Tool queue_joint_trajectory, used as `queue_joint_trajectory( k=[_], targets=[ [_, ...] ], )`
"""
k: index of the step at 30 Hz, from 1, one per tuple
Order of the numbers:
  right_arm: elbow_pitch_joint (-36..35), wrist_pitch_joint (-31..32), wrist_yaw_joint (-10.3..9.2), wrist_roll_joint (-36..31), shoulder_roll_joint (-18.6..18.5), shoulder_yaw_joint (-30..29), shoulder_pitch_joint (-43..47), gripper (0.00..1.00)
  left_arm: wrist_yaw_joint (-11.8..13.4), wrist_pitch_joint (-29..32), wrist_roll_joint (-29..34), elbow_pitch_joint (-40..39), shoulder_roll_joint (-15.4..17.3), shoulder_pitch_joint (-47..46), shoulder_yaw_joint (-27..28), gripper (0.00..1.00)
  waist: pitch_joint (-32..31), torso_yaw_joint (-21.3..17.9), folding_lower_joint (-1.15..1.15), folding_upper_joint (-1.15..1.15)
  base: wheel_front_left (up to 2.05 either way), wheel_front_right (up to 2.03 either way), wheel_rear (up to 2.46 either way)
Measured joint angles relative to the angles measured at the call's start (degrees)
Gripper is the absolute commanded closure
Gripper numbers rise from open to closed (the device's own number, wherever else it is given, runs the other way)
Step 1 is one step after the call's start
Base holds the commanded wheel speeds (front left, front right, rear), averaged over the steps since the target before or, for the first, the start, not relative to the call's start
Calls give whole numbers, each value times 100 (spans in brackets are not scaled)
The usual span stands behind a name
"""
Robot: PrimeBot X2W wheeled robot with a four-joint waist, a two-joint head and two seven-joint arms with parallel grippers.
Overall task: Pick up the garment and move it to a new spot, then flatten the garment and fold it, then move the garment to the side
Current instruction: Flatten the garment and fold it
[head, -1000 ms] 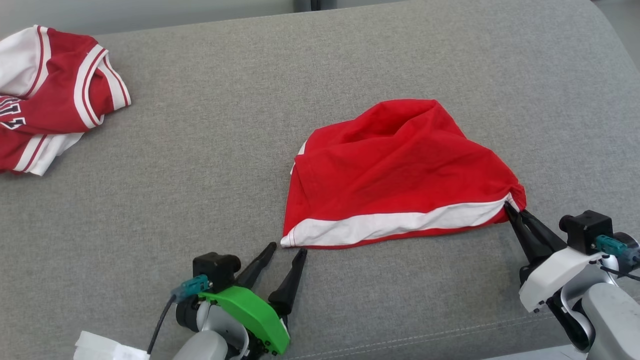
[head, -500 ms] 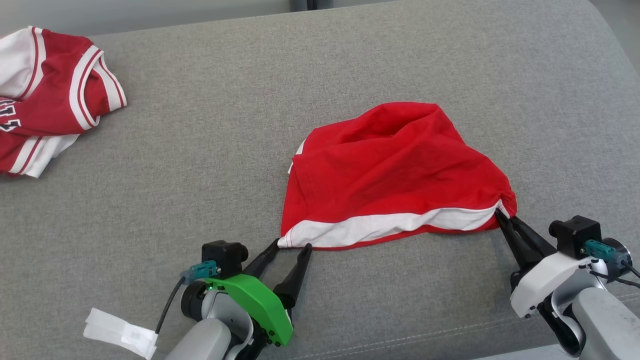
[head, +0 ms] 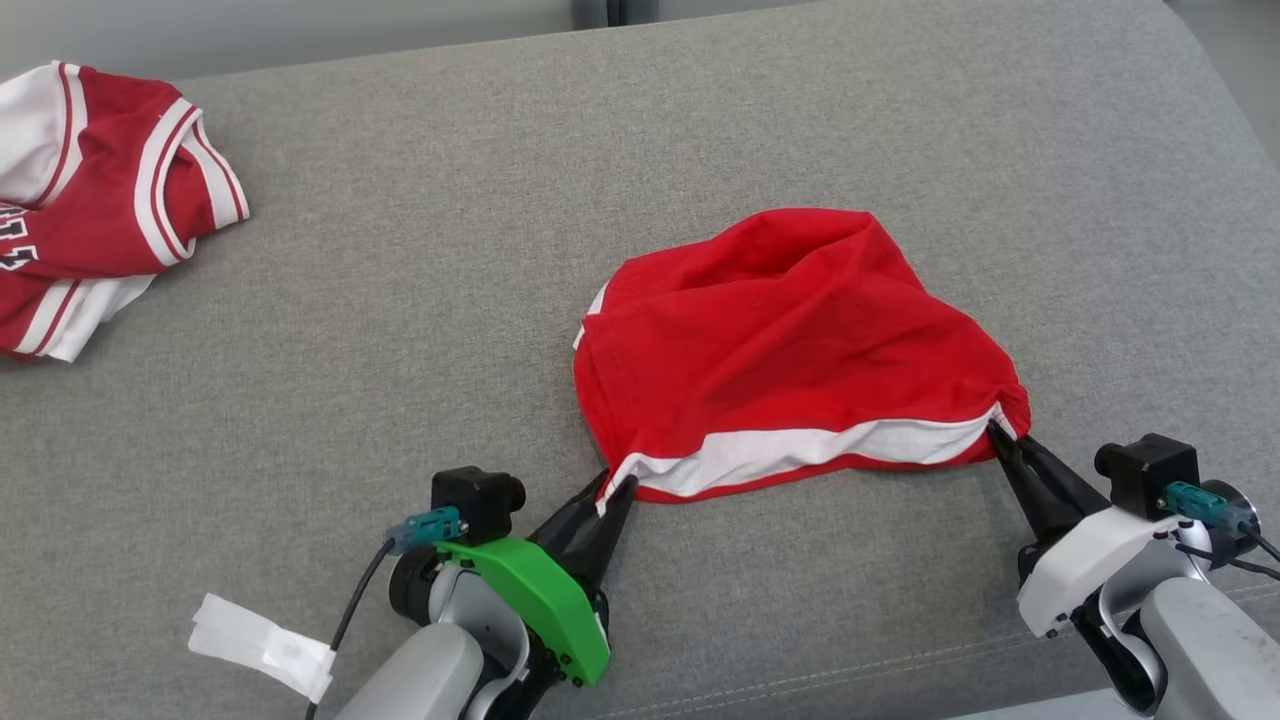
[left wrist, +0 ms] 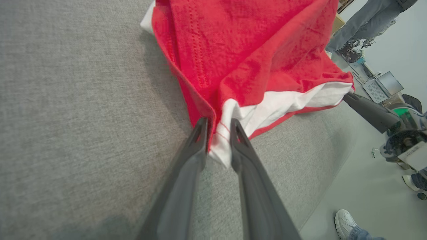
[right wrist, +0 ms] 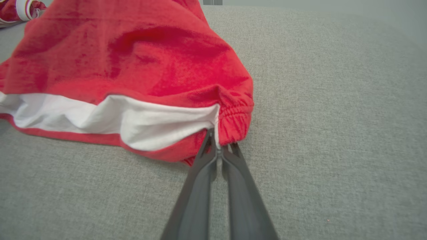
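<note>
Garment (head: 790, 340) crosswise, white hem (head: 800, 452) toward robot

The red garment (head: 790, 340) is showing soft, matt knit cloth; the grey cushion (head: 400, 350) is looking coarsely woven; the green cover (head: 530, 600) is gleaming like smooth plastic.

On the grey cushion (head: 420, 300), the red garment (head: 790, 340) lies between the left gripper (head: 612, 487), seemingly pinching one hem corner, and the right gripper (head: 997, 432), clamping the other.
</note>
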Motion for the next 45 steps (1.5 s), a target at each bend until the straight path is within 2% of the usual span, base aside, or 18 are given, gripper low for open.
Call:
queue_joint_trajectory(
  k=[2,3,12,17,21,26,35,37,40,43,45],
  targets=[
    [3,0,0,0,2,3,0,100,0,16,13,67,1,-5,-33,87,-14,4,0,0,0,0,0],
    [3,0,0,0,2,3,0,100,0,16,13,67,1,-5,-33,100,-14,4,0,0,0,0,0],
    [-3,0,0,1,24,2,-1,100,35,7,257,279,1,-21,-124,100,-94,23,0,0,0,0,0],
    [-310,0,0,30,79,-63,-87,100,116,-436,255,125,1,-49,226,100,-171,21,0,0,0,0,0],
    [-892,0,0,-2,77,-424,-364,100,116,-793,248,-222,18,-184,564,100,-269,-1,0,0,0,0,0],
    [-1771,-1,1,-85,14,-907,-642,100,125,-899,187,-855,44,-257,1058,100,-398,-51,0,0,0,0,0],
    [-3532,-10,0,-69,-34,-1573,-684,100,108,-901,222,-2786,194,-468,1831,100,-603,-140,0,0,0,0,0],
    [-3562,-25,0,22,-176,-1321,-686,100,108,-901,235,-3002,266,-626,1867,100,-618,-143,0,0,0,0,0],
    [-3261,115,1,71,-515,-523,-692,100,120,-869,198,-2954,386,-773,1889,100,-572,-141,0,0,0,0,0],
    [-2758,626,2,391,-592,297,-1023,100,261,-438,43,-2423,503,-981,1953,100,-481,-149,0,0,0,0,0],
    [-2465,891,13,375,-658,549,-1614,100,378,-227,40,-2054,632,-1253,2079,100,-401,-157,0,0,0,0,0]
  ],
)
